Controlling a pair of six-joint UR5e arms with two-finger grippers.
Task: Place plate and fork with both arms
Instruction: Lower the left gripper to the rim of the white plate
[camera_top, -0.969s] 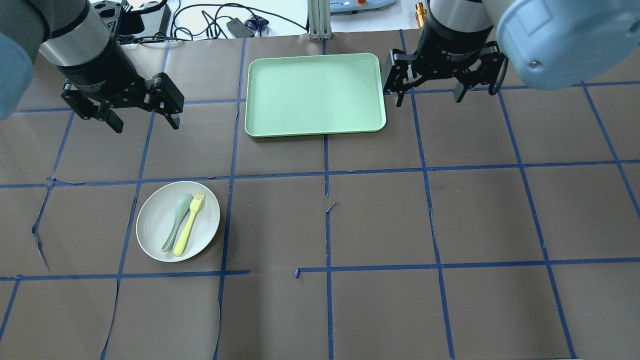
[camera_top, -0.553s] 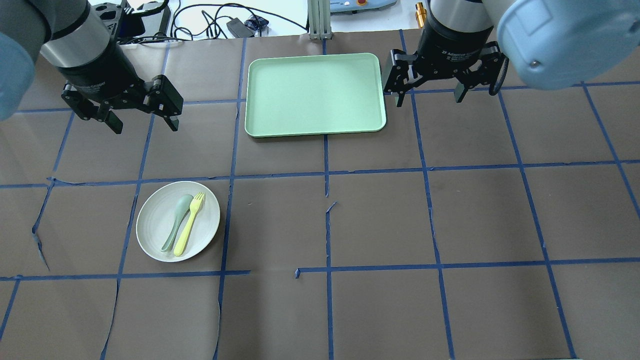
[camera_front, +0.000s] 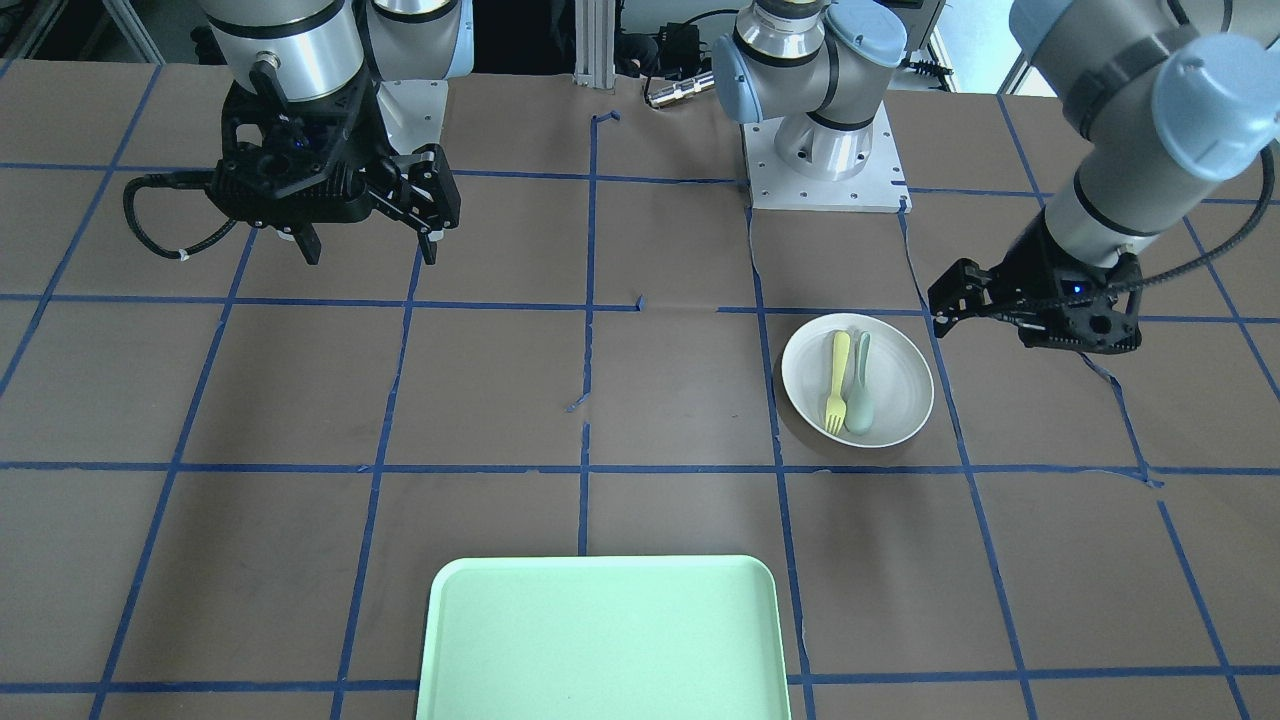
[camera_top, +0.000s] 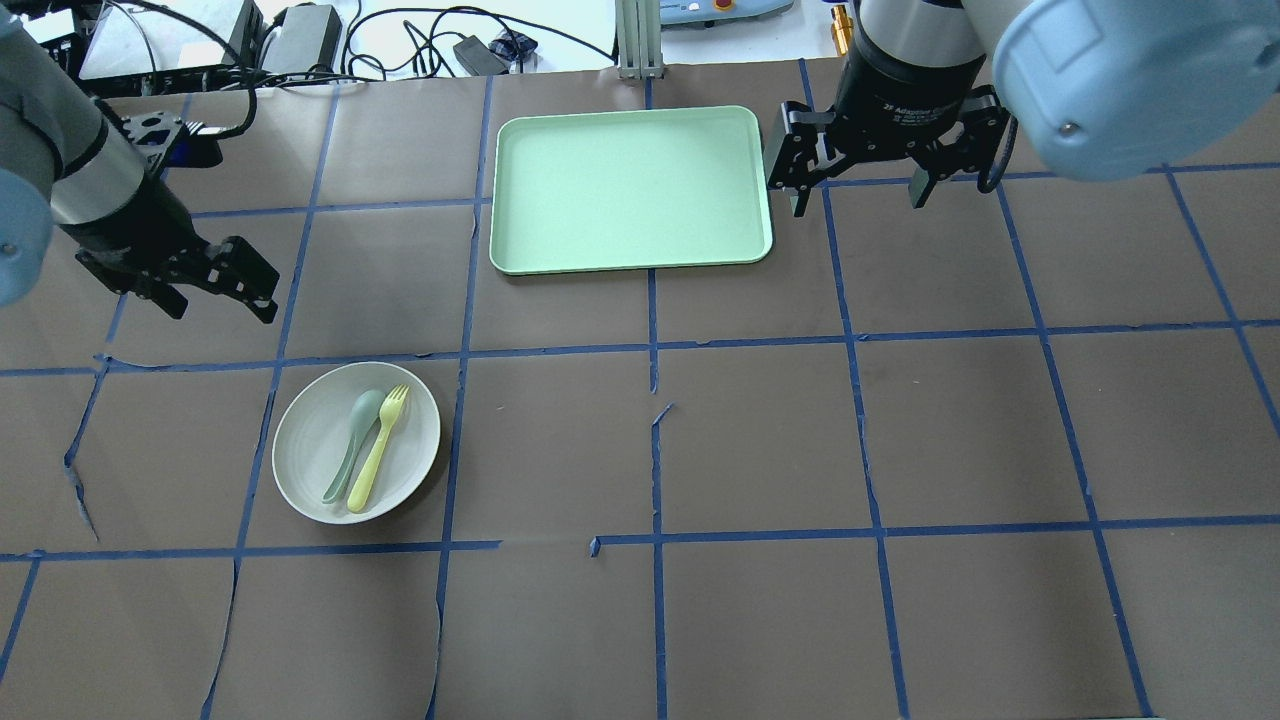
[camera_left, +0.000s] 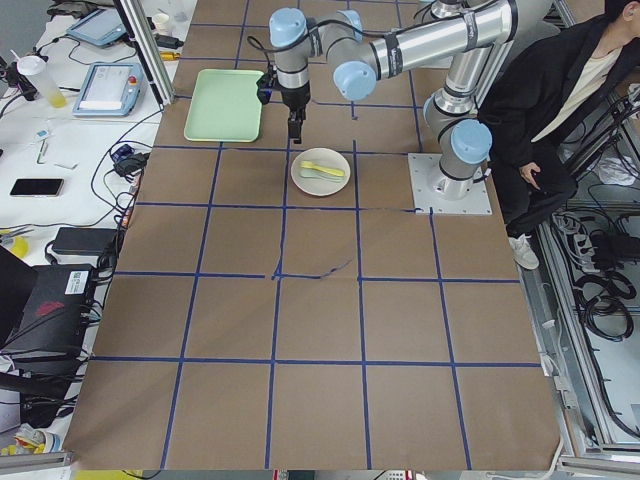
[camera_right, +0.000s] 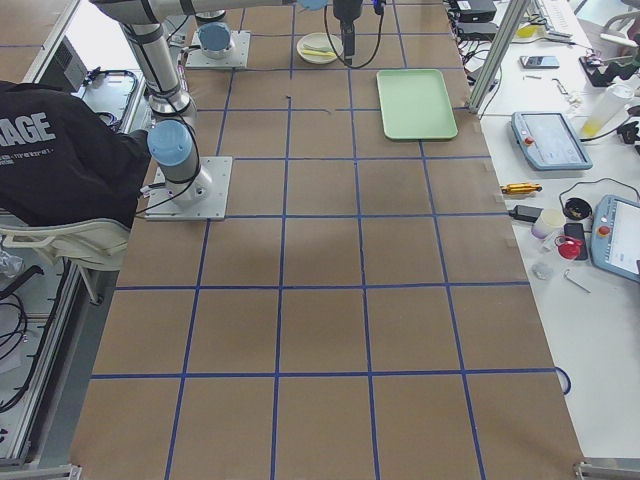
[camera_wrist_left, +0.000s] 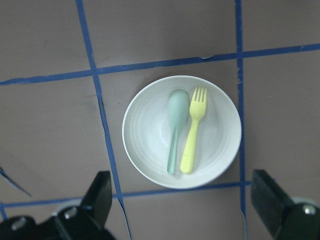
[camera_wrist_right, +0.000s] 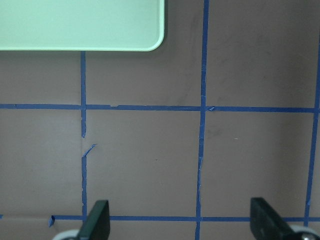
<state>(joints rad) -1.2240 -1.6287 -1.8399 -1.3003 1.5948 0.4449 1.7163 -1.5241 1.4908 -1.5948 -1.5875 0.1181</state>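
Lying beside the spoon on the plate, lower left of the overhead view, the fork shows whole. Left gripper and right gripper hang wide open, empty, fingertips cropped in wrist views.

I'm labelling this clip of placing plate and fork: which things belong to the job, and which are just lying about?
Job: plate, fork, left gripper, right gripper, both open.
Lying about: spoon in the plate beside the fork; mint-green tray, possibly the destination.
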